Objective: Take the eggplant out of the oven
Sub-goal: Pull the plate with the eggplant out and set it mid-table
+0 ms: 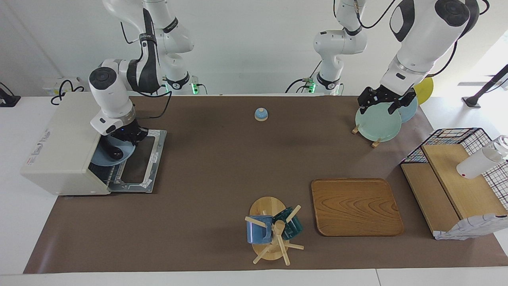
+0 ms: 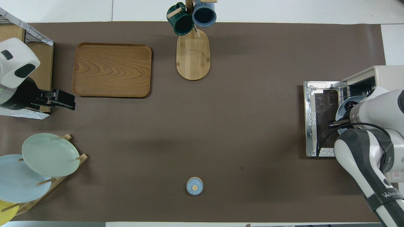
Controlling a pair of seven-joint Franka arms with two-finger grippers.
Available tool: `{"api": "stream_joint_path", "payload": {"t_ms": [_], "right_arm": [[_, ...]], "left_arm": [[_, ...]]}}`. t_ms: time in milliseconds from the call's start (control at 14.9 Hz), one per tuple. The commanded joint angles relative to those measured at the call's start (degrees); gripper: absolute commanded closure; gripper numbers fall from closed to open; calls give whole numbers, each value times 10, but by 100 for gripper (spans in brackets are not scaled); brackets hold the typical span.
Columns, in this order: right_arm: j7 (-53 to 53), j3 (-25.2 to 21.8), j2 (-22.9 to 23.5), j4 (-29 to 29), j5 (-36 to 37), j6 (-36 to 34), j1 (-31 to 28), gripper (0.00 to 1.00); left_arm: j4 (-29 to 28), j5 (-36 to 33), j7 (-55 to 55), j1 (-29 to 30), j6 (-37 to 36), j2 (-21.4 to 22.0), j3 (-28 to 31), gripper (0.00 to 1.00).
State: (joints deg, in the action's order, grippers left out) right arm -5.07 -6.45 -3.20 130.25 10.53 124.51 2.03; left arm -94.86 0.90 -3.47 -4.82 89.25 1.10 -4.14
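Note:
The cream oven (image 1: 59,143) stands at the right arm's end of the table, and its glass door (image 1: 139,167) lies open flat. A blue plate (image 1: 103,159) sits in the oven mouth. On the plate lies a dark rounded thing (image 1: 116,153), which looks like the eggplant, partly hidden by my hand. My right gripper (image 1: 129,137) is down at the oven mouth, right over the plate. In the overhead view my right wrist covers most of the plate (image 2: 341,110). My left gripper (image 1: 381,104) waits open and empty in the air near the plate rack.
A rack with a green plate (image 1: 377,125) and blue plates stands at the left arm's end. A wire and wood shelf (image 1: 456,182) holds a white bottle (image 1: 480,163). A wooden tray (image 1: 356,206), a mug tree (image 1: 274,230) and a small blue bell (image 1: 261,114) stand mid-table.

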Motion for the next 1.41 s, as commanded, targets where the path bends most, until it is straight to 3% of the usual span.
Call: {"api": "stream_joint_path", "payload": {"t_ms": [0,135,404,538,673,1009,1143,1211,1278,1345], "right_arm": [[32,2,7,-30,11,-20,63,100],[115,3,34,-88,4,-64,153,100],[316,6,138,-242,-41,-132,307,100],[415,7,238,-366,-54,-186,376,100],[506,7,324,-460,-57,-189,419,100],[577,24,368,-462,-89,-96,452,100],[582,25,368,-460,-102,-106,443,100],[583,25,369,-462,-122,-107,439,93],[582,24,369,-463,-130,-96,434,61],[577,25,369,-466,-128,-86,433,41]], "left_arm": [[-6,-5,1,0,2,10,0,0],[-6,-5,0,0,3,10,0,0],[-6,-5,0,0,3,10,0,0],[-6,-5,0,0,3,10,0,0],[-7,-5,1,4,10,10,-1,0],[-8,-4,-3,8,17,10,3,0],[-8,-4,-11,8,22,10,2,0],[-8,-4,-11,8,24,10,3,0],[-8,-4,-11,8,25,10,3,0],[-8,-4,-11,8,25,10,2,0]]}}
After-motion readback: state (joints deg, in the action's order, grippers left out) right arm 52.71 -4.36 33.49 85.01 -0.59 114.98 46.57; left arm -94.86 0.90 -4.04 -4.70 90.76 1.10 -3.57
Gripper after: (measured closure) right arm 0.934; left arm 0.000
